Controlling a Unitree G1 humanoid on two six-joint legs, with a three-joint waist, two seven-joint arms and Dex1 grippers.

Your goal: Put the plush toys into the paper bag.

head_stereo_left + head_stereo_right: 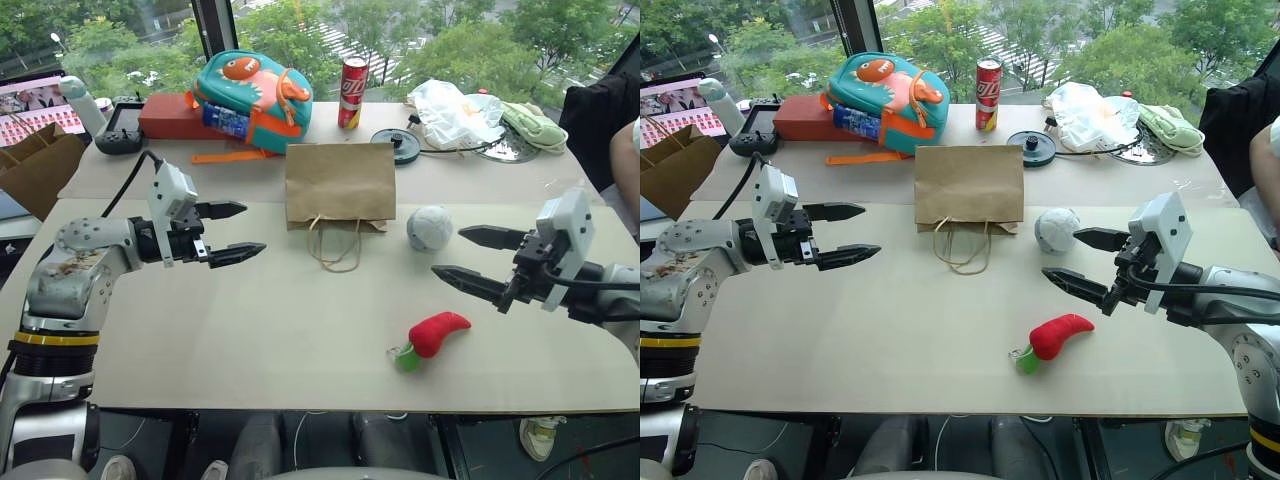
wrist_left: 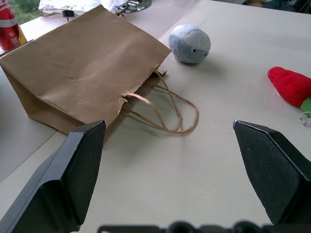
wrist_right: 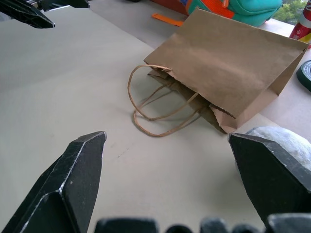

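The brown paper bag [image 1: 340,185] lies flat on the table's middle, its mouth and cord handles [image 1: 337,245] toward me. Just right of it rests the whitish-grey plush ball [image 1: 430,228]. The red chili plush [image 1: 437,333] with its green stem lies nearer the front edge. My left gripper [image 1: 232,231] hovers open to the left of the bag, nothing between its fingers. On the right my right gripper [image 1: 470,256] is open too, beside the ball and above the chili, touching neither. The left wrist view has the bag [image 2: 82,68], ball [image 2: 190,43] and chili [image 2: 291,85].
At the table's far side are a teal dinosaur backpack [image 1: 252,100], a red box [image 1: 170,115], a red can [image 1: 352,92], a white plastic bag [image 1: 452,112] and a green cloth [image 1: 533,125]. A darker brown bag [image 1: 35,165] stands off the left. A person's arm [image 1: 625,165] shows at right.
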